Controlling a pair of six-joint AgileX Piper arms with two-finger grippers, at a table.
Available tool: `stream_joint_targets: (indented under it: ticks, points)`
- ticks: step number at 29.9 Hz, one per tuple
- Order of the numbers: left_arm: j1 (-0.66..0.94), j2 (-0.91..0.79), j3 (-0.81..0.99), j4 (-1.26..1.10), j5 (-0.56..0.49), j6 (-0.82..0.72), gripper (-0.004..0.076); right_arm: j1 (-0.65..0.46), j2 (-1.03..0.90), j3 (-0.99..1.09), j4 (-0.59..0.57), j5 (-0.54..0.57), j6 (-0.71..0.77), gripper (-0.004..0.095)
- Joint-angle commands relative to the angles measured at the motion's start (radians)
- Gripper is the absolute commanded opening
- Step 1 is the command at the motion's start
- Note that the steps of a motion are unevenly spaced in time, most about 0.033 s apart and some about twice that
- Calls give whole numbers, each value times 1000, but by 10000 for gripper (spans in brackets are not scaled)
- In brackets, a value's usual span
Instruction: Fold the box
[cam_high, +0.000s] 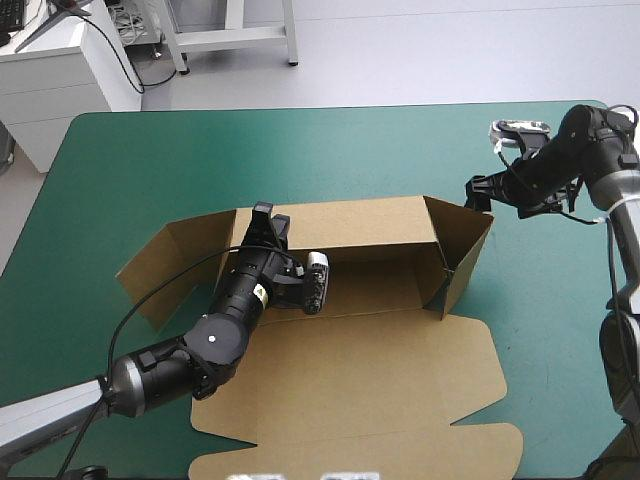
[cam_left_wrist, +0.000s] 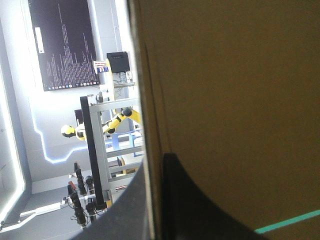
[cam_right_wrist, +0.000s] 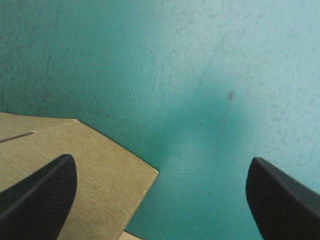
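The brown box (cam_high: 380, 300) lies mid-table with its back wall and right end wall (cam_high: 462, 250) raised. Its left flap (cam_high: 170, 265) slopes outward and its lid (cam_high: 350, 400) lies flat toward the front. My left gripper (cam_high: 265, 225) is at the left end of the back wall. In the left wrist view, the brown board (cam_left_wrist: 225, 100) runs between the left gripper's (cam_left_wrist: 154, 162) black fingers, which are shut on it. My right gripper (cam_high: 478, 192) hovers just outside the right wall's top corner. It stands open (cam_right_wrist: 161, 161), with a corner of the board (cam_right_wrist: 90, 165) under one finger.
The teal-green cover (cam_high: 300, 150) stretches from the box's back wall to the table's far edge. More of the cover (cam_right_wrist: 210, 100) lies ahead of the right gripper. The right arm comes in over the table's right edge (cam_high: 625, 300).
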Motion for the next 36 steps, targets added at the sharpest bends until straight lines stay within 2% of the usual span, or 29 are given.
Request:
stream_joint_targets:
  ticks: [1,13,25,31,36]
  points:
    - [2,-27,-22,42,25,3,-8,-7,-77,19,36,11,-38,833]
    - [2,-27,-22,42,26,3,-8,-7,-201,168,30,9,-72,833]
    - [2,-27,-22,42,26,3,-8,-7,-358,333,37,-40,-99,833]
    - [2,-27,-22,42,26,3,-8,-7,-435,461,117,-146,-211,833]
    - [2,-27,-22,42,26,3,-8,-7,-442,517,192,-168,-307,833]
